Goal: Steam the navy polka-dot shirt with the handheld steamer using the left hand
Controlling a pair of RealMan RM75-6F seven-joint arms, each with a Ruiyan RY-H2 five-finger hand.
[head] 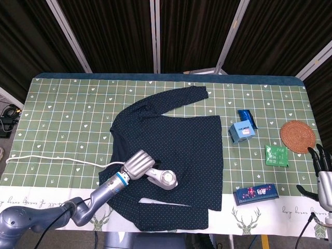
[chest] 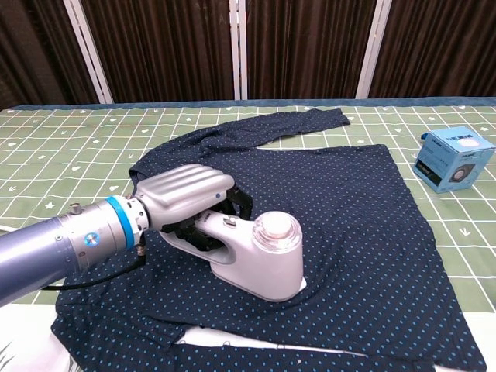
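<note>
Your table (head: pixel 62 109) carries a green checked cloth. On it lie the navy shirt (head: pixel 181 135), blue box (head: pixel 242 132), woven coaster (head: pixel 298 136) and white cord (head: pixel 52 158).

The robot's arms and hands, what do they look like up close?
The left hand has a smooth silver metal shell with dark parts beneath. A bright blue ring with a small round emblem joins it to a grey tube-like arm. The right hand has slim dark fingers on a silver-grey palm.

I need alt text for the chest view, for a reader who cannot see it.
The robot's left hand grips the handle of a white handheld steamer and presses it flat on a navy polka-dot shirt spread over a green checked tablecloth. A small blue box stands at the right edge.
</note>
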